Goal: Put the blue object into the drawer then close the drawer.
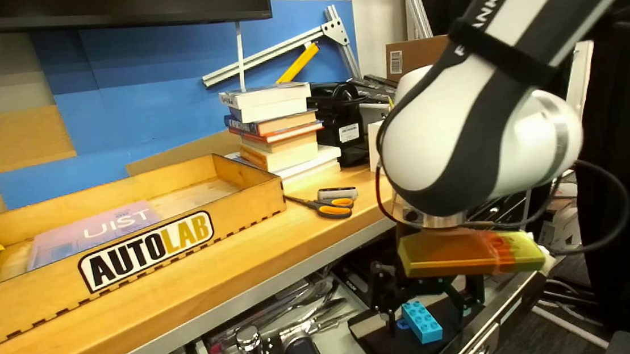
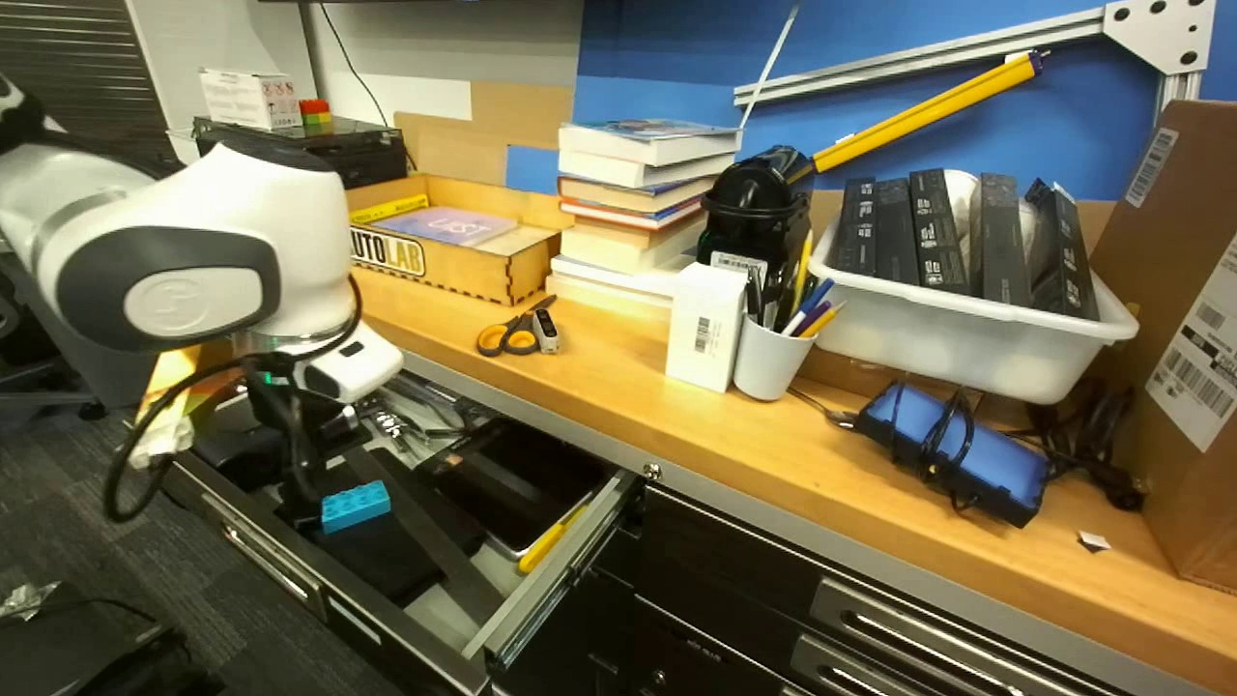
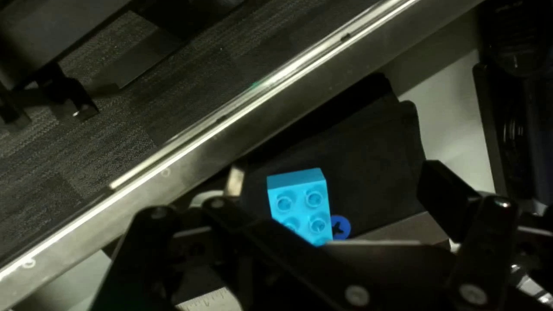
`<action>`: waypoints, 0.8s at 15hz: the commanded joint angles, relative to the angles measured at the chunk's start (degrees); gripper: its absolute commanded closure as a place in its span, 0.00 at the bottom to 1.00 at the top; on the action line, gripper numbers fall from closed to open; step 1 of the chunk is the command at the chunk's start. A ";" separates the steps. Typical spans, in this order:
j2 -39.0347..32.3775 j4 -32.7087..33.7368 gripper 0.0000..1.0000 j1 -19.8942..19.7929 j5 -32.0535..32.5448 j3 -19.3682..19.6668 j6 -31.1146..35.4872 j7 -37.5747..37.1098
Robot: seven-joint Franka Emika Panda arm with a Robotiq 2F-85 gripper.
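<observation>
The blue block (image 1: pixel 422 323) is a small cyan studded brick. It appears to lie on a flat black item (image 3: pixel 367 142) inside the drawer; it shows in the other views too (image 2: pixel 356 507) (image 3: pixel 300 207). The drawer (image 1: pixel 495 318) is pulled out, its front rim (image 2: pixel 406 630) facing the floor side; its metal wall crosses the wrist view (image 3: pixel 302 95). My gripper (image 1: pixel 428 311) reaches down into the drawer. Its fingers are spread (image 3: pixel 341 190), one on either side of the block, with a gap on the right. The linkage hides the block's near end in the wrist view.
The drawer also holds metal tools (image 1: pixel 315 308) and a yellow-handled item (image 2: pixel 551 541). The wooden desk edge (image 2: pixel 618 416) stands above the drawer. On it are the AUTOLAB tray (image 1: pixel 249 205), a book stack (image 1: pixel 280 140), scissors (image 1: pixel 329 207) and a white box (image 2: pixel 705 329).
</observation>
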State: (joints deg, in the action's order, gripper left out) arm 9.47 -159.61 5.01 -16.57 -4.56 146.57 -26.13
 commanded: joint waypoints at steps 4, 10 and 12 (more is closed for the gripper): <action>10.77 0.57 0.00 -1.13 1.62 -4.74 -1.05 -13.50; 17.92 2.27 0.00 3.06 -2.25 -2.54 -26.32 -3.40; 17.69 2.38 0.00 3.12 -3.10 -2.36 -33.33 0.26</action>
State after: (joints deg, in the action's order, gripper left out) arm 25.38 -157.33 7.09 -17.55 -8.11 121.57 -31.50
